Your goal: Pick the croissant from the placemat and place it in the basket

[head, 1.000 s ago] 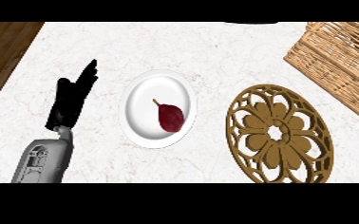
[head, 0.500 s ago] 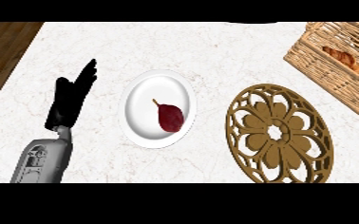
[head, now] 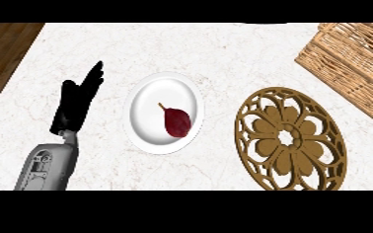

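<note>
Resting at view's left, left hand (head: 76,103) w/ fingers straight, together, holding nothing. Plate (head: 149,96) w/ dark red fruit (head: 177,121) just right of fingertips; placemat (head: 291,138) & basket (head: 342,59) well beyond. Croissant can't be seen.

The only change is at the woven basket (head: 341,61) in the counter's upper right corner. A second ago it showed nothing but plain pale wicker. Half a second ago an orange-brown patch appeared inside its open top, close to the view's right edge (too small there to name with certainty). Now that patch is out of sight again. The part of the basket in view shows only weave, with a rim and a row of upright slats at the top and slanted bands of wicker running down toward the right edge. The basket's near corner sits where it did before, so the change lies in what shows at its top.
</note>
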Controlling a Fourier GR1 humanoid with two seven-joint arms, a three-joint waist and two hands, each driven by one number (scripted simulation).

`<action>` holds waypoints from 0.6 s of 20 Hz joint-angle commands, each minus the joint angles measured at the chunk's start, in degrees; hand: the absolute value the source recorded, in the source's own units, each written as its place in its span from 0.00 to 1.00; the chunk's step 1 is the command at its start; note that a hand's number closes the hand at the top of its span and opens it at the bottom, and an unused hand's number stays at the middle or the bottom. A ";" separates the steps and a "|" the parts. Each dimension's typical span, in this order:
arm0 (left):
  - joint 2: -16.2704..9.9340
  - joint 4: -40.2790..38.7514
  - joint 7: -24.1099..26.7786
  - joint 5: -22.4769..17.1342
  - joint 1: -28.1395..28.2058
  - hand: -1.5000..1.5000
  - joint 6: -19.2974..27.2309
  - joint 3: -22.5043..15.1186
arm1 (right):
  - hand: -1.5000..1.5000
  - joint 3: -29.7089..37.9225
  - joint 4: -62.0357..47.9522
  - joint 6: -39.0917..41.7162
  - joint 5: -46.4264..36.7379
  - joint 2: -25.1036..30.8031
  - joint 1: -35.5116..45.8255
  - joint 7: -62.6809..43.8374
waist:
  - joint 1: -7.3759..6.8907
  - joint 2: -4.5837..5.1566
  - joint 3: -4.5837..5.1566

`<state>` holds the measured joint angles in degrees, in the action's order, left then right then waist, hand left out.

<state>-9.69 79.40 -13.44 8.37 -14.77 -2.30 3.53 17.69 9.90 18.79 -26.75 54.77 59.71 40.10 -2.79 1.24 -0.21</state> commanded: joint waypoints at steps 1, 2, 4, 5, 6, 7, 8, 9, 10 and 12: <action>0.72 0.19 0.38 0.65 0.56 0.50 1.03 -0.30 | 0.00 4.18 -3.78 -0.25 3.29 3.23 0.15 -3.72 | -0.38 0.24 -0.06; -0.40 1.45 0.84 0.51 1.77 0.50 -0.10 -0.32 | 0.00 5.11 -4.18 0.29 4.20 3.83 -0.19 -3.51 | -0.65 0.16 -0.08; -0.60 -0.08 0.20 -0.86 -0.19 0.50 -0.97 0.65 | 0.00 5.88 -5.59 1.86 4.78 6.47 -0.57 -5.94 | -0.38 0.48 -0.11; 0.16 0.27 0.93 -0.14 -0.77 0.50 -0.17 -0.07 | 0.00 7.17 -6.26 1.75 5.99 6.82 -0.56 -6.38 | -0.68 0.79 -0.20; -0.80 0.77 1.23 -0.91 1.63 0.50 -1.48 0.38 | 0.00 6.92 -5.85 2.39 5.63 9.80 -0.39 -7.57 | -1.17 0.65 -0.18; 0.05 1.15 0.80 -0.13 0.13 0.50 0.05 0.10 | 0.00 6.86 -6.47 5.62 5.63 11.41 -1.35 -7.05 | -0.85 0.93 -0.33; -0.68 1.56 -0.74 -1.14 -0.26 0.50 -0.82 0.86 | 0.00 7.08 -6.60 5.13 5.82 11.29 -2.93 -6.06 | -0.71 0.72 -0.33; -0.18 0.30 0.83 -0.13 0.91 0.50 -0.52 -0.01 | 0.00 7.72 -6.42 6.15 6.49 11.91 -2.09 -6.52 | -0.82 0.86 -0.30; -1.21 0.79 1.73 -1.17 1.63 0.50 -1.52 0.98 | 0.00 6.71 -6.70 7.11 5.46 12.63 -4.48 -5.42 | -0.98 0.98 -0.38; -0.31 2.18 1.57 -1.20 1.62 0.50 -1.25 0.26 | 0.00 8.33 -7.30 7.27 6.99 13.90 -5.05 -5.23 | -1.27 0.95 -0.52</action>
